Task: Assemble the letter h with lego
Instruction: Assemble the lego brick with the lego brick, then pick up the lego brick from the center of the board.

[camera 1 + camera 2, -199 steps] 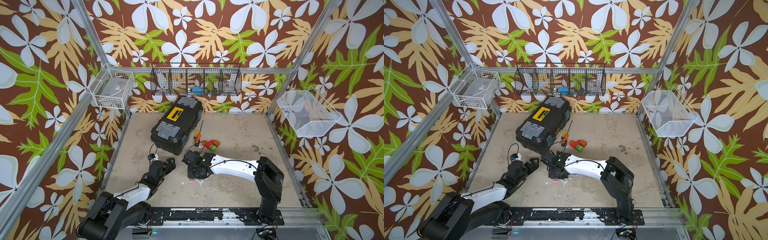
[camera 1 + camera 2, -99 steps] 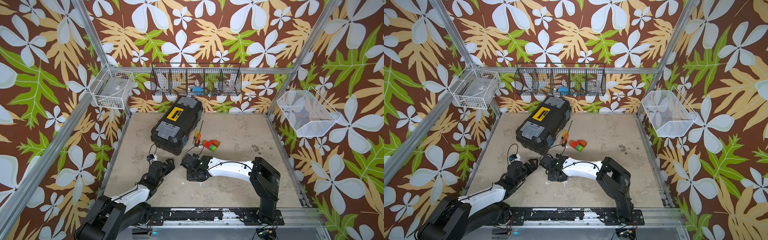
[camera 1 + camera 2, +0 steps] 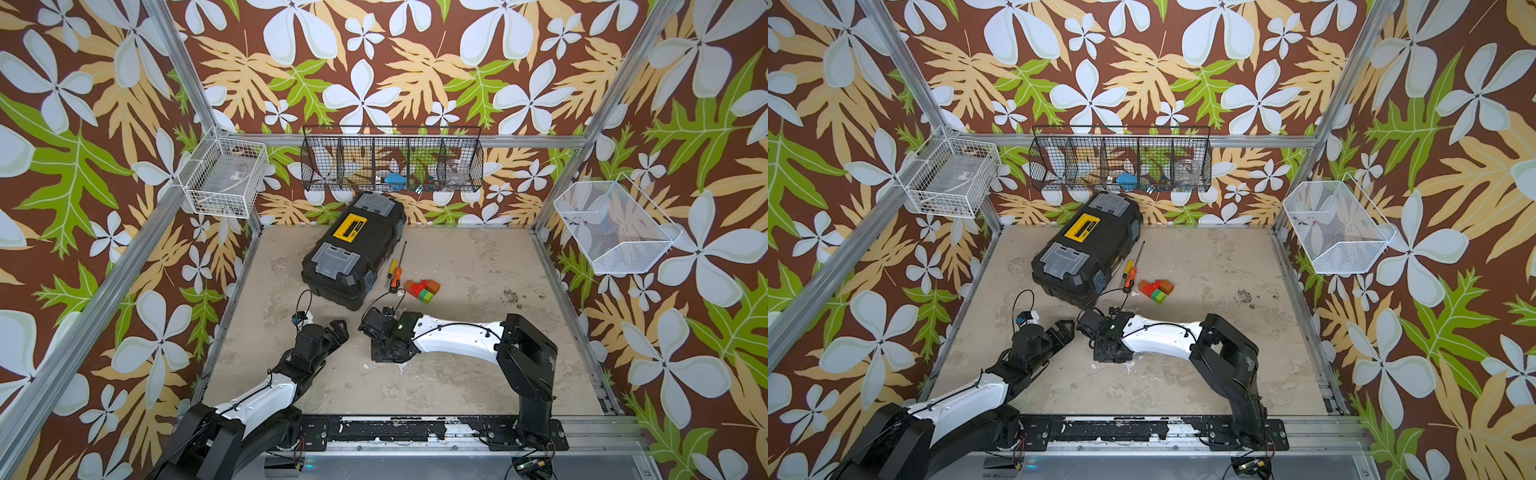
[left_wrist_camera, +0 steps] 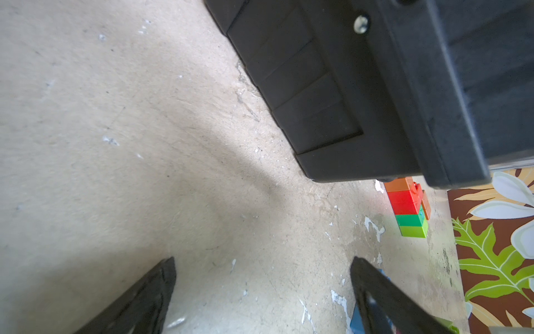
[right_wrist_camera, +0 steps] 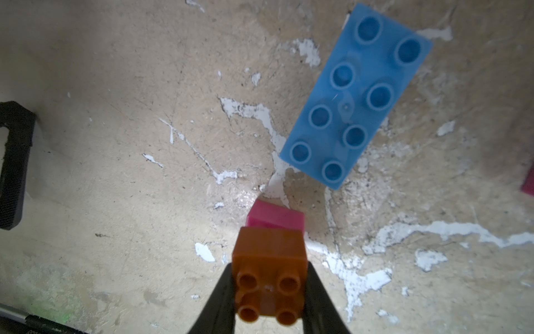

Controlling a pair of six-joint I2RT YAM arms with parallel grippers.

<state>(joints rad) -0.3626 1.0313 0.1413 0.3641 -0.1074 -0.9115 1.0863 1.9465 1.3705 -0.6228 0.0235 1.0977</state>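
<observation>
My right gripper (image 5: 270, 292) is shut on an orange-brown lego brick (image 5: 270, 260) that has a pink brick (image 5: 276, 215) stuck under it, held just above the floor. A long blue brick (image 5: 355, 98) lies flat, studs up, a little beyond them. In both top views this gripper (image 3: 388, 353) (image 3: 1108, 353) points down, mid-floor. A joined group of orange, red, green and lime bricks (image 3: 423, 289) (image 3: 1156, 289) (image 4: 407, 208) lies near the toolbox corner. My left gripper (image 4: 263, 266) (image 3: 338, 328) hovers open and empty, left of the right one. No h shape shows.
A black toolbox (image 3: 353, 249) stands at the back left with a screwdriver (image 3: 395, 274) beside it. Wire baskets (image 3: 392, 164) hang on the walls. Another pink piece (image 5: 528, 182) shows at the edge of the right wrist view.
The right arm has shifted slightly to the left with the orange and pink bricks in its grip. The left arm's elbow has sunk a little, its gripper staying nearly in place.
</observation>
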